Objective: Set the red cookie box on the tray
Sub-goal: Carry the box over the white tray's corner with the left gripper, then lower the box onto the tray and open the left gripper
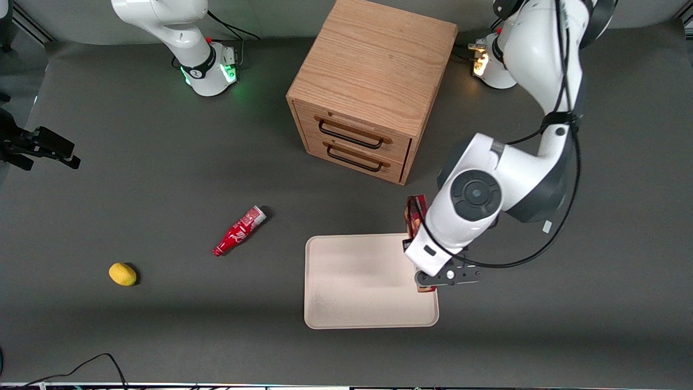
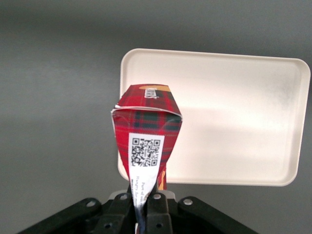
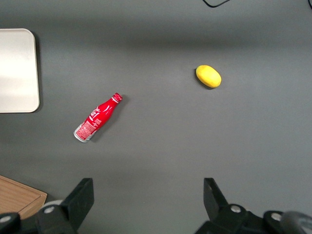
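Note:
The red cookie box [image 1: 416,213], dark-red tartan with a white QR label [image 2: 146,127], is held in the air by my left gripper [image 1: 429,283], which is shut on its squeezed end [image 2: 144,201]. The box hangs over the edge of the tray [image 1: 357,281] on the working arm's side, and the arm's wrist hides most of the box from the front camera. The pale beige tray [image 2: 234,112] lies flat on the dark table with nothing on it, and one end of the tray [image 3: 17,68] shows in the right wrist view.
A wooden two-drawer cabinet [image 1: 373,81] stands farther from the front camera than the tray. A small red bottle [image 1: 239,231] [image 3: 96,118] lies on its side toward the parked arm's end, with a yellow lemon [image 1: 123,274] [image 3: 208,76] farther that way.

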